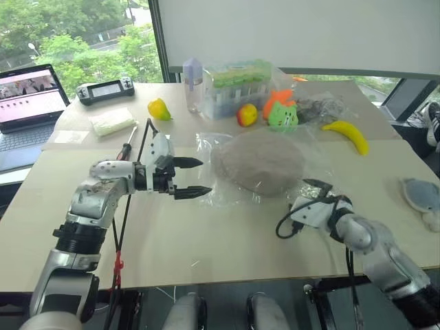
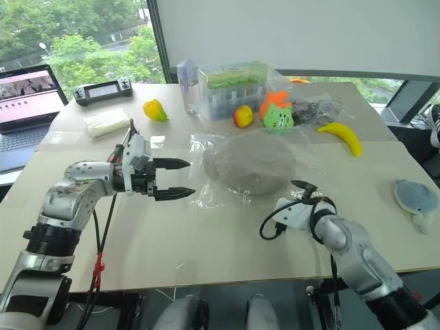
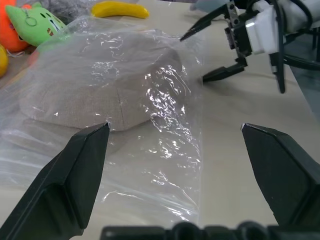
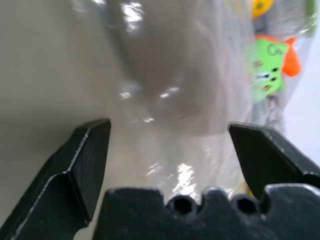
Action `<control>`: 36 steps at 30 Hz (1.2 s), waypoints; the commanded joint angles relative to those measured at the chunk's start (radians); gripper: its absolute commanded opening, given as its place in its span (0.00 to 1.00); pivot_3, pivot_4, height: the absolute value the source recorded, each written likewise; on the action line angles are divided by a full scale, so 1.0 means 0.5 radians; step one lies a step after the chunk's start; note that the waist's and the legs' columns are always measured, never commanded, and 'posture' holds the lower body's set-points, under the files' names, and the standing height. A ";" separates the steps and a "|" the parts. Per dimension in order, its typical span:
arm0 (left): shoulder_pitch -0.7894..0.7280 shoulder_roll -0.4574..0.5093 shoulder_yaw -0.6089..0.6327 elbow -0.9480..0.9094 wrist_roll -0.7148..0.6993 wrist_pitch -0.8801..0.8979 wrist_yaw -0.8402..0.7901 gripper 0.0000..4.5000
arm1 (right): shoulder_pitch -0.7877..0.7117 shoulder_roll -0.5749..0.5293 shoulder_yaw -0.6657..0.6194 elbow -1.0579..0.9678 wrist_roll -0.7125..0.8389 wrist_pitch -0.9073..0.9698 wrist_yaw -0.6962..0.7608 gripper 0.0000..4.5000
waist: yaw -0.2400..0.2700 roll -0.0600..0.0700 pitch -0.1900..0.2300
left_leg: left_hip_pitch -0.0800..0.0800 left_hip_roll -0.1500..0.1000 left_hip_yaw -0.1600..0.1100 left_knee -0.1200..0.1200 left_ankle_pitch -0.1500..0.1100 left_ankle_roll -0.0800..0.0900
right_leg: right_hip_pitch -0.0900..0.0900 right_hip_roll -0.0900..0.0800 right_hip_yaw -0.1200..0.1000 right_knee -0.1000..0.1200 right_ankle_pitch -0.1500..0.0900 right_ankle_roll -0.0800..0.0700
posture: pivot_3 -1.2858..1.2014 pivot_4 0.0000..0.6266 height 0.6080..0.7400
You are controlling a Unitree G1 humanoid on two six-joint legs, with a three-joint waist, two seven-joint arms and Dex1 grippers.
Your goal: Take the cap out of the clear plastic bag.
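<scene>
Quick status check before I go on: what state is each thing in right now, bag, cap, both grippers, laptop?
clear plastic bag: lying flat on the table, cap inside.
cap: still in the bag, domed, not gripped.
left gripper: open, empty, at the bag's edge, pointing at it.
right gripper: open, empty, near the bag's other side.
laptop: open, screen lit.

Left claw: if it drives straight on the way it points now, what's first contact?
Likely the clear plastic bag: the open left claw points at its near edge. The cap lies behind that film. Height over the table is hard to judge.
</scene>
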 commanded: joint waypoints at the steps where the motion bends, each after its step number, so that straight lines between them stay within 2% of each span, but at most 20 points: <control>1: 0.048 0.047 0.068 -0.122 -0.008 0.007 0.051 1.00 | -0.242 0.124 0.100 0.340 -0.118 -0.248 -0.057 0.99 | 0.002 0.000 0.000 | 0.000 0.000 0.000 -0.002 0.000 -0.001 | 0.000 0.000 0.000 0.000 0.000 0.000 | 0.52 0.24 0.99; 4: 0.129 0.080 0.130 -0.247 -0.046 0.073 0.119 1.00 | -0.461 0.278 0.212 0.688 -0.193 -0.421 -0.088 0.99 | -0.019 -0.001 0.001 | 0.000 0.001 0.001 -0.003 0.001 -0.002 | 0.000 0.001 0.001 -0.001 0.000 0.000 | 0.52 0.24 0.99; 9: 0.284 0.133 0.215 -0.458 -0.097 0.164 0.216 1.00 | -0.635 0.440 0.304 1.056 -0.284 -0.645 -0.146 0.99 | -0.045 -0.003 0.000 | 0.006 0.002 0.000 -0.004 0.001 -0.003 | 0.003 0.001 0.001 0.000 0.000 -0.001 | 0.52 0.24 0.99; 14: 0.355 0.152 0.261 -0.485 -0.077 0.166 0.292 1.00 | -0.697 0.525 0.328 1.329 -0.292 -0.802 -0.138 0.70 | -0.060 -0.004 0.000 | 0.032 0.003 0.000 -0.008 0.001 -0.003 | 0.028 0.001 0.002 -0.001 0.000 -0.002 | 0.52 0.24 0.99; 17: 0.376 0.166 0.273 -0.453 -0.043 0.131 0.338 1.00 | -0.725 0.519 0.326 1.384 -0.327 -0.885 -0.155 0.46 | -0.061 -0.004 0.000 | 0.047 0.004 0.000 -0.011 0.000 -0.004 | 0.038 0.002 0.004 -0.002 0.000 -0.004 | 0.52 0.24 0.99; 18: 0.381 0.168 0.279 -0.434 -0.035 0.118 0.349 1.00 | -0.732 0.509 0.323 1.381 -0.336 -0.918 -0.164 0.35 | -0.059 -0.004 0.000 | 0.047 0.004 0.000 -0.011 0.000 -0.004 | 0.038 0.002 0.004 -0.001 0.000 -0.004 | 0.52 0.24 0.99; 20: 0.382 0.169 0.292 -0.386 -0.010 0.082 0.376 1.00 | -0.747 0.477 0.326 1.360 -0.346 -1.021 -0.157 0.29 | -0.057 -0.004 0.000 | 0.047 0.004 0.000 -0.011 0.000 -0.004 | 0.037 0.002 0.004 0.000 0.000 -0.004 | 0.52 0.24 0.99; 23: 0.330 0.125 0.320 -0.291 -0.036 0.082 0.421 1.00 | -0.745 0.341 0.354 1.161 -0.419 -1.350 -0.203 0.05 | -0.053 -0.003 0.000 | 0.046 0.004 0.000 -0.013 -0.001 -0.006 | 0.034 0.002 0.005 0.000 0.000 -0.004 | 0.52 0.24 0.99; 24: 0.312 0.112 0.327 -0.268 -0.053 0.088 0.426 1.00 | -0.735 0.296 0.362 1.080 -0.420 -1.472 -0.198 0.01 | -0.048 -0.003 0.000 | 0.045 0.004 0.000 -0.014 -0.001 -0.007 | 0.033 0.002 0.005 0.000 -0.001 -0.005 | 0.52 0.24 0.99; 26: 0.275 0.096 0.318 -0.223 -0.064 0.080 0.412 1.00 | -0.667 0.137 0.384 0.822 -0.324 -1.844 -0.110 0.01 | -0.036 -0.002 0.001 | 0.037 0.004 -0.001 -0.014 -0.003 -0.010 | 0.026 0.003 0.002 0.000 -0.002 -0.006 | 0.52 0.24 0.99; 30: 0.232 0.078 0.273 -0.139 -0.020 0.022 0.379 1.00 | -0.627 -0.063 0.351 0.638 -0.199 -2.234 -0.016 0.01 | -0.031 -0.002 0.001 | 0.004 0.001 0.000 -0.013 0.008 -0.031 | -0.007 0.002 0.003 0.003 -0.002 -0.005 | 0.52 0.24 0.99; 33: 0.215 0.055 0.257 -0.116 -0.023 0.009 0.378 1.00 | -0.727 -0.171 0.338 0.831 -0.309 -2.465 -0.016 0.01 | -0.032 -0.003 0.002 | 0.002 0.002 0.000 -0.010 0.007 -0.029 | -0.005 0.001 0.003 -0.001 -0.002 -0.004 | 0.52 0.24 0.99; 36: 0.226 0.026 0.241 -0.131 -0.025 0.005 0.391 1.00 | -1.098 -0.176 0.444 1.435 -0.776 -2.424 -0.308 0.01 | -0.039 -0.002 0.003 | 0.009 0.002 0.001 -0.008 -0.003 -0.010 | 0.001 0.001 0.003 0.000 -0.002 -0.004 | 0.52 0.24 0.99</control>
